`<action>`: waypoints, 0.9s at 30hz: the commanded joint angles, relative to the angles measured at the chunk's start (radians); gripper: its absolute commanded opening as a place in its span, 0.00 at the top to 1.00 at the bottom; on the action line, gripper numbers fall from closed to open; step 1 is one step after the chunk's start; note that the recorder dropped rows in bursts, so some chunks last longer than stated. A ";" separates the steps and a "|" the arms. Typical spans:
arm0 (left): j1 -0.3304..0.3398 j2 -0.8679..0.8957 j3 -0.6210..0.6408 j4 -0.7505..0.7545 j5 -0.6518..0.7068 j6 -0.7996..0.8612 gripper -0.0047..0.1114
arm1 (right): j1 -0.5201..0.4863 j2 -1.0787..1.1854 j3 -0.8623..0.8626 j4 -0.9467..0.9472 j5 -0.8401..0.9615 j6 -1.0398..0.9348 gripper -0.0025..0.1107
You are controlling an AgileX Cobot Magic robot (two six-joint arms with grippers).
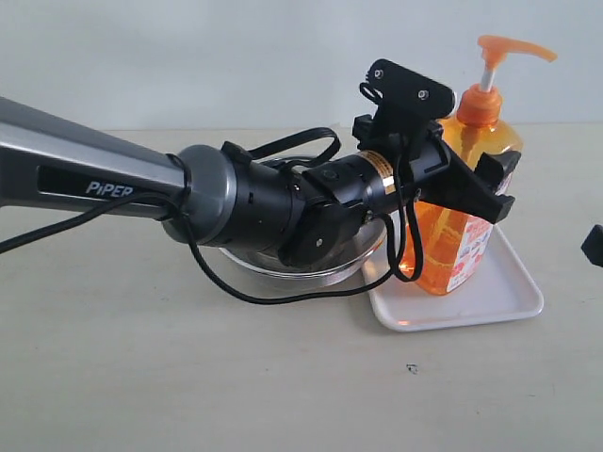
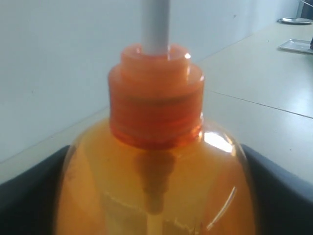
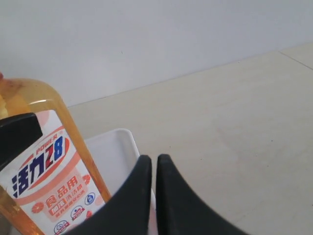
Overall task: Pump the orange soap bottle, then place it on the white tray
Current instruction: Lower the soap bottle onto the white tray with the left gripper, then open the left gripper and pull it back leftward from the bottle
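Straddling orange soap bottle (image 1: 452, 254) on white tray (image 1: 509, 294) with left gripper (image 1: 480, 184); masking steel bowl (image 1: 283, 271) at tray's nine o'clock with arm (image 1: 94, 169); right gripper (image 3: 154, 196) pinched shut at three o'clock.

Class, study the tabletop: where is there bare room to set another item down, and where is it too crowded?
Free: the wide bare table in front of the arm and the white tray; the tray's right strip beside the orange soap bottle. Crowded: the middle, where the left gripper straddles the bottle and the arm covers the steel bowl.
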 commanded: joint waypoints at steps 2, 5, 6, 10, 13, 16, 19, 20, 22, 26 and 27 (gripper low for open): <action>-0.002 -0.008 -0.003 -0.015 0.011 -0.023 0.13 | -0.007 -0.009 0.005 -0.041 0.007 0.005 0.98; -0.002 -0.008 -0.003 -0.015 0.027 -0.023 0.01 | -0.007 -0.009 0.005 -0.041 0.007 0.005 0.98; -0.002 -0.008 -0.003 -0.015 0.041 -0.021 0.01 | -0.007 -0.009 0.005 -0.041 0.007 0.005 0.98; -0.002 -0.013 -0.003 -0.013 0.100 -0.021 0.01 | -0.007 -0.009 0.005 -0.041 0.007 0.005 0.98; -0.002 -0.024 -0.003 -0.008 0.151 -0.021 0.01 | -0.007 -0.009 0.005 -0.041 0.007 0.005 0.98; -0.002 -0.050 -0.003 0.000 0.221 -0.021 0.01 | -0.007 -0.009 0.005 -0.041 0.007 0.005 0.98; -0.002 -0.088 -0.003 0.000 0.293 -0.016 0.01 | -0.007 -0.009 0.005 -0.041 0.007 0.005 0.98; -0.002 -0.102 -0.003 0.000 0.321 -0.016 0.01 | -0.007 -0.009 0.005 -0.044 0.007 0.005 0.98; -0.002 -0.124 -0.003 0.002 0.363 -0.016 0.01 | -0.007 -0.009 0.005 -0.044 0.007 0.005 0.98; -0.002 -0.163 0.024 0.005 0.384 -0.016 0.01 | -0.007 -0.009 0.005 -0.044 0.007 0.005 0.98; -0.002 -0.175 0.040 0.005 0.384 -0.016 0.01 | -0.007 -0.009 0.005 -0.044 0.007 0.005 0.98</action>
